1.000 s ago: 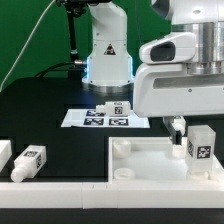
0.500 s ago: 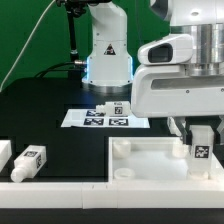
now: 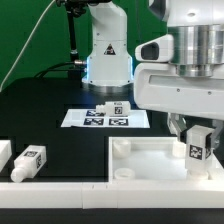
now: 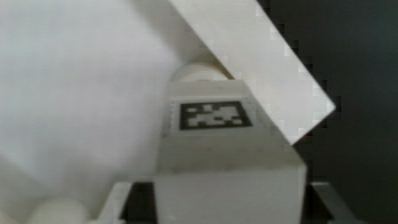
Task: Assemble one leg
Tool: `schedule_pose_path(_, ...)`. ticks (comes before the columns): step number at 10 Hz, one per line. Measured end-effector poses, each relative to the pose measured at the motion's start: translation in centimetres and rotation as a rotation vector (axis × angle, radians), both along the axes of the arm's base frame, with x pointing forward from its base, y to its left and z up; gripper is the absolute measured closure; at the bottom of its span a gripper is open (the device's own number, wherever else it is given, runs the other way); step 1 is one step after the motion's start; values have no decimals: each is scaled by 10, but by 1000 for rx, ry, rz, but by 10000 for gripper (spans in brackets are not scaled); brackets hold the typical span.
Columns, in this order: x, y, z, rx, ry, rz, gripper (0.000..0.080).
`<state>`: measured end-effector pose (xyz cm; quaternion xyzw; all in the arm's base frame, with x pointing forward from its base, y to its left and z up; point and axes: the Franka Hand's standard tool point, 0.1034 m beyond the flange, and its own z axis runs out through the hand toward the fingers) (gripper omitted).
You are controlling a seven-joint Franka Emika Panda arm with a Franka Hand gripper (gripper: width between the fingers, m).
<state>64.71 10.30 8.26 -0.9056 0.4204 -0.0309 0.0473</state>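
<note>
My gripper (image 3: 195, 140) is shut on a white leg (image 3: 198, 144) with a black-and-white tag and holds it upright over the far right part of the large white square tray-like piece (image 3: 150, 160). In the wrist view the leg (image 4: 222, 140) fills the middle between the fingers, its tag facing the camera, with the tray-like piece (image 4: 71, 90) behind it. A second leg (image 3: 29, 163) lies at the exterior view's left, near the front. A third leg (image 3: 116, 108) lies on the marker board.
The marker board (image 3: 100, 119) lies mid-table before the robot base (image 3: 108, 50). Another white part (image 3: 4, 154) lies at the exterior view's left edge. A white ledge (image 3: 50, 190) runs along the front.
The gripper has turned and closed on the leg, which still stands roughly upright and sits in about the same place over the tray-like piece.
</note>
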Motion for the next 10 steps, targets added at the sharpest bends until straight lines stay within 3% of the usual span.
schedule_pose_path(4, -3, -5, -1, 76, 57, -478, 512)
schedule_pose_path(7, -3, -6, -1, 77, 60, -476, 512)
schedule_pose_path(8, -4, -5, -1, 74, 61, -460, 434)
schedule_pose_path(9, -8, -5, 0, 47, 83, -221, 434)
schedule_pose_path(10, -8, -1, 2, 39, 78, -9, 251)
